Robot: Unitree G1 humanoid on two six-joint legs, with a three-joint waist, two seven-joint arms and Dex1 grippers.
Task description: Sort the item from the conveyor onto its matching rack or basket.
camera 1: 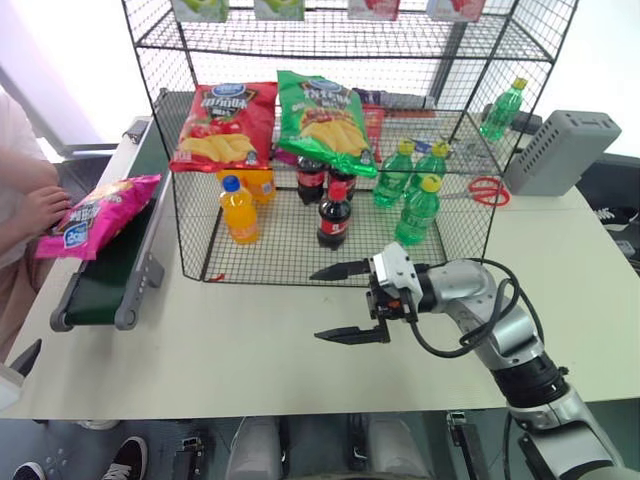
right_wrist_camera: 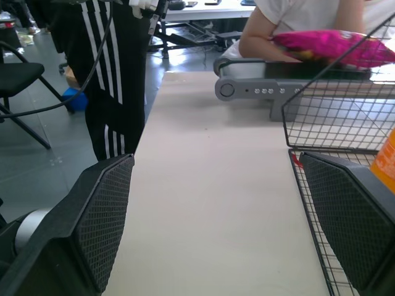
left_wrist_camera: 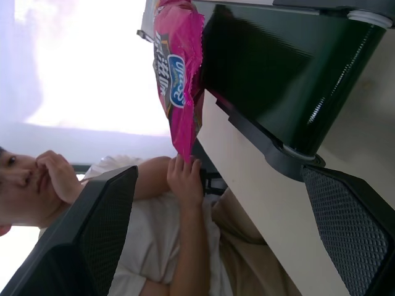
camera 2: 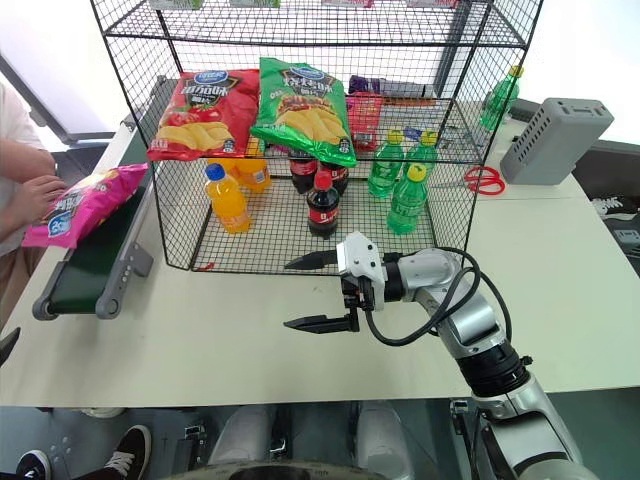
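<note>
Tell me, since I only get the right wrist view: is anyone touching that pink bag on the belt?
Observer: Yes. A person's hand rests on one end of the pink chip bag, which lies on the conveyor.
Operator: What is higher up on the wire rack? I only see its bottom corner.
Observer: A red chip bag and a green chip bag lie side by side on a middle tier of the rack.
</note>
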